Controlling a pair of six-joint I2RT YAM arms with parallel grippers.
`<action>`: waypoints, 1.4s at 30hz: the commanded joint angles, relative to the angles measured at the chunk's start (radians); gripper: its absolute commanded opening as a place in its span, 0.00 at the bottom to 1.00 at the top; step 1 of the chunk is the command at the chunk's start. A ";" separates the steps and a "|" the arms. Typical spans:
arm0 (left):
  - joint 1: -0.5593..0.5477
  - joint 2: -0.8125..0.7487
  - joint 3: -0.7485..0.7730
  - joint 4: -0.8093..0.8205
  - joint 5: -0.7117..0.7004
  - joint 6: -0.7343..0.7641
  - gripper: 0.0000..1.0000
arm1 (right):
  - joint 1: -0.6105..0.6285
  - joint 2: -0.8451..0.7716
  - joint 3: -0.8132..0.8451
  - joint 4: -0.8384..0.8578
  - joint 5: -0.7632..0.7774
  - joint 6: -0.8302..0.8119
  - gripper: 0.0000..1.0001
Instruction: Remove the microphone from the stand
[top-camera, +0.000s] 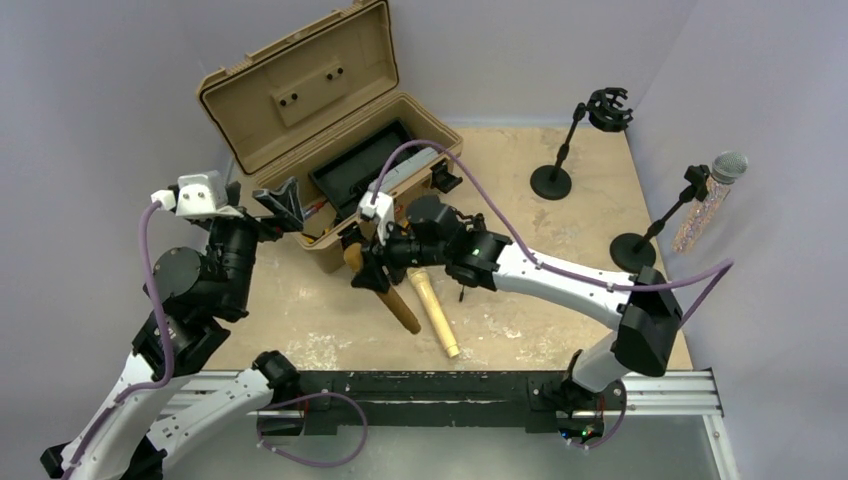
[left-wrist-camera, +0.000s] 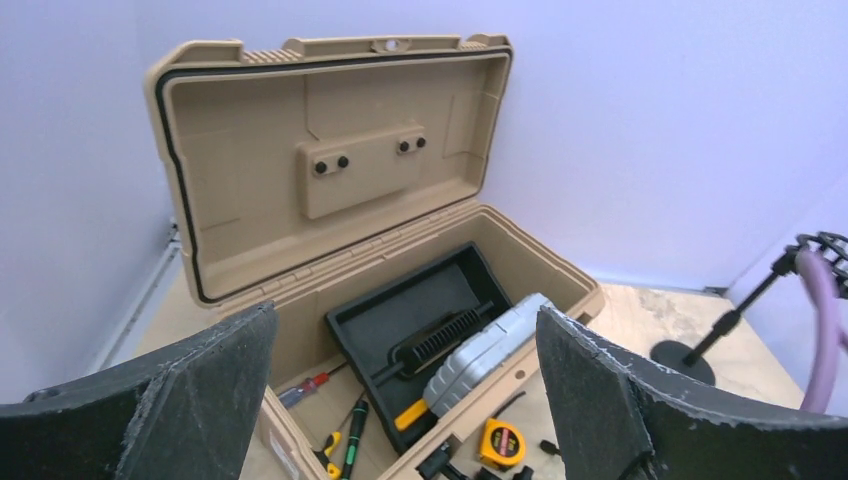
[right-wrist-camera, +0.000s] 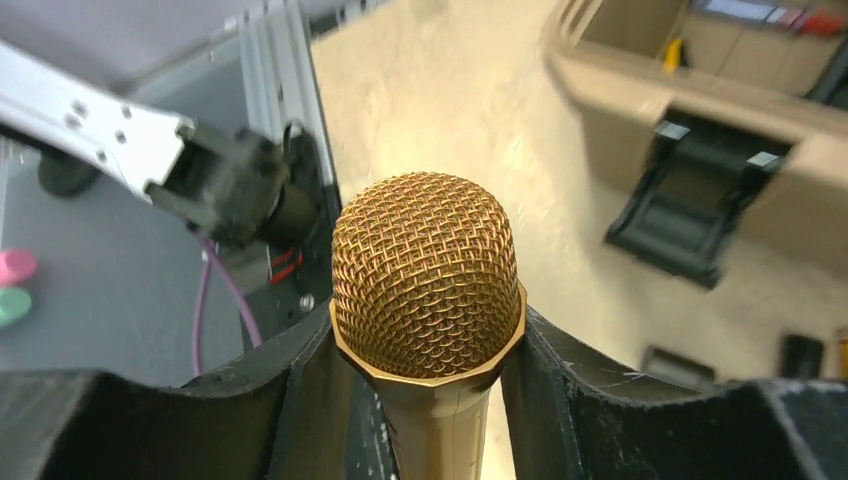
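My right gripper (top-camera: 372, 268) (right-wrist-camera: 427, 322) is shut on a gold microphone (top-camera: 398, 305) (right-wrist-camera: 426, 270) just below its mesh head, well above the table in front of the toolbox. A paler beige microphone (top-camera: 438, 312) lies on the table beside it. At the right edge, a silver-headed glittery microphone (top-camera: 712, 195) sits in the clip of a black stand (top-camera: 648, 232). A second stand (top-camera: 556, 170) at the back has an empty clip (top-camera: 608, 108). My left gripper (top-camera: 283, 202) (left-wrist-camera: 405, 325) hangs open at the toolbox's near left corner, holding nothing.
A tan toolbox (top-camera: 300, 95) (left-wrist-camera: 330, 170) stands open at the back left, holding a black tray (left-wrist-camera: 400, 315), a grey case (left-wrist-camera: 490, 350) and screwdrivers. A yellow tape measure (left-wrist-camera: 500, 440) lies in front of it. Purple cables trail from both arms.
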 joint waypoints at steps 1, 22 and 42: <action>0.003 0.013 -0.041 0.094 -0.089 0.114 0.97 | 0.066 0.015 -0.046 0.024 -0.032 -0.005 0.00; 0.005 -0.052 -0.165 0.158 -0.109 0.193 0.95 | 0.194 0.374 -0.082 0.201 0.447 0.047 0.11; 0.005 -0.079 -0.169 0.134 -0.071 0.159 0.95 | 0.199 0.145 -0.064 0.229 0.553 0.064 0.73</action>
